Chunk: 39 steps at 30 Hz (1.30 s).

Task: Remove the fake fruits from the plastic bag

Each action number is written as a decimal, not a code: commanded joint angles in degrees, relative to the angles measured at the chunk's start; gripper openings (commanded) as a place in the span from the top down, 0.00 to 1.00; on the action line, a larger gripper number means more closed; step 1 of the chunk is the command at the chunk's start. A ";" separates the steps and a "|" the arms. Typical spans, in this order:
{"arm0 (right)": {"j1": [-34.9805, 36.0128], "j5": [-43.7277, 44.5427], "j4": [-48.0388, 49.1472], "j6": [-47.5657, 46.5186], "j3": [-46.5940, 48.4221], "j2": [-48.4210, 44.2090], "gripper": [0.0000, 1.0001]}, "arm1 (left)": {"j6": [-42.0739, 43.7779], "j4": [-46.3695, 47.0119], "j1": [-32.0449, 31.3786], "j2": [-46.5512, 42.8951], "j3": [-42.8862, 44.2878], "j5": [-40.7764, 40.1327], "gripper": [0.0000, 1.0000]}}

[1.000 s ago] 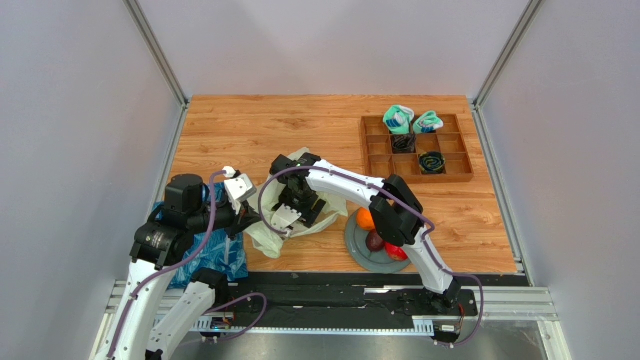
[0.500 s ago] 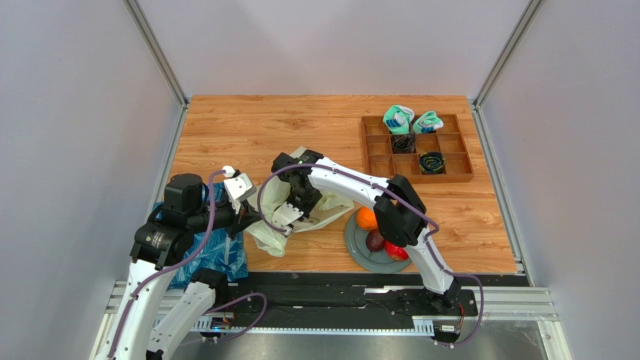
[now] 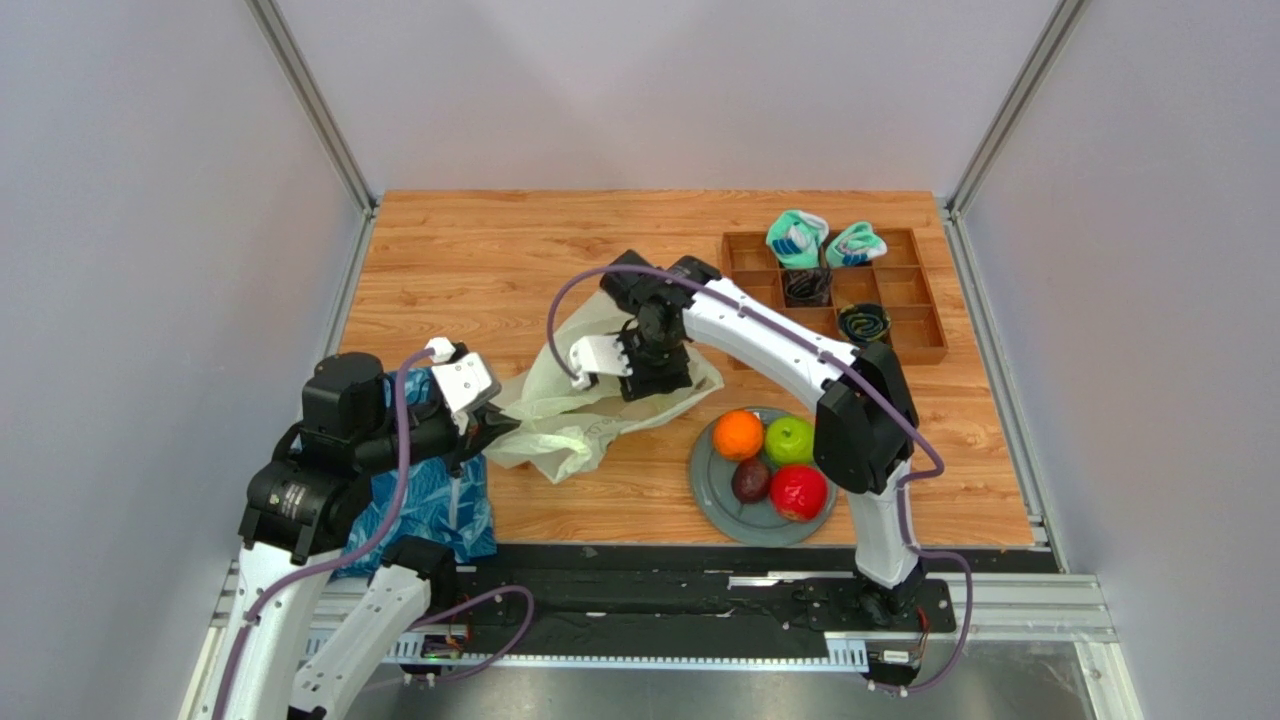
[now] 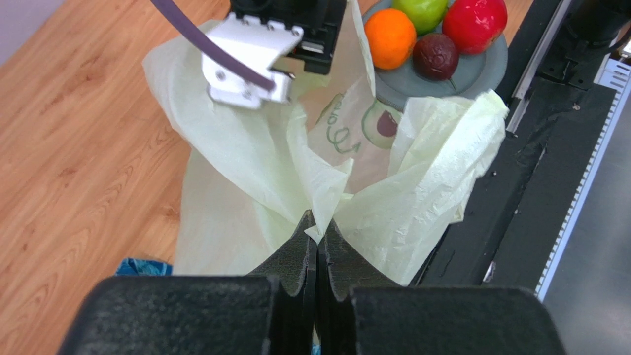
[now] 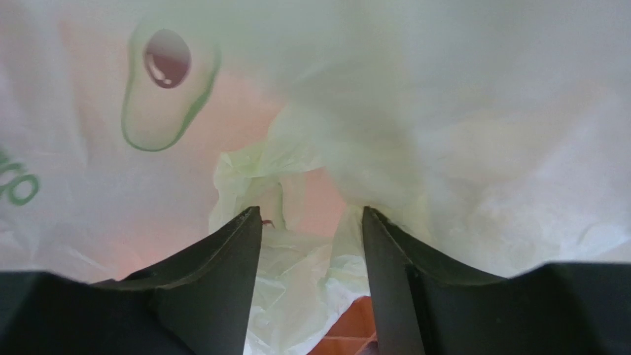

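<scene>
Pale yellow-green film of the plastic bag (image 3: 579, 413) hides much. From above, the tips of the right fingers (image 5: 248, 237) are lost in its folds, and we cannot tell whether any fruit lies inside. In the right wrist view these fingers stand apart, with crumpled film ahead of them. The left fingers (image 4: 317, 255) are pressed together on a fold of the bag's near edge. The bag lies on the desk (image 3: 451, 255), just left of a grey plate (image 3: 718, 503) carrying an orange (image 3: 736, 435), a green apple (image 3: 789, 440), a red apple (image 3: 798, 492) and a dark fruit (image 3: 750, 480). Green letters beside an avocado print are cut off, so we cannot read a word. The left arm partly covers a blue bag (image 3: 443, 510).
</scene>
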 commanded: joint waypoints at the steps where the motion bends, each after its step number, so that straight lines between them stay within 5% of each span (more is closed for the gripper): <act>1: -1.56 -5.54 2.33 12.69 -1.96 -7.27 0.40 | 2.86 -0.64 0.10 -0.42 1.73 0.98 1.00; 10: 0.28 -13.38 -0.39 11.10 -7.95 -13.53 0.43 | 2.86 0.06 0.10 -1.21 -0.91 1.86 1.00; 17: 1.60 -10.93 0.64 9.52 -11.73 -11.77 0.46 | 3.65 -0.99 0.10 -1.91 -1.52 0.81 1.00; 28: 2.39 8.31 19.54 12.14 -17.71 -9.39 0.54 | 4.44 -0.47 0.10 -1.47 -1.88 0.89 1.00; 34: 2.66 10.17 26.06 11.02 -18.24 -10.98 0.38 | 5.15 -0.11 0.10 -0.60 -2.14 0.89 1.00; 39: 3.19 17.70 22.81 5.48 -19.99 -8.26 0.37 | 5.24 0.32 0.10 -0.24 -2.14 0.89 1.00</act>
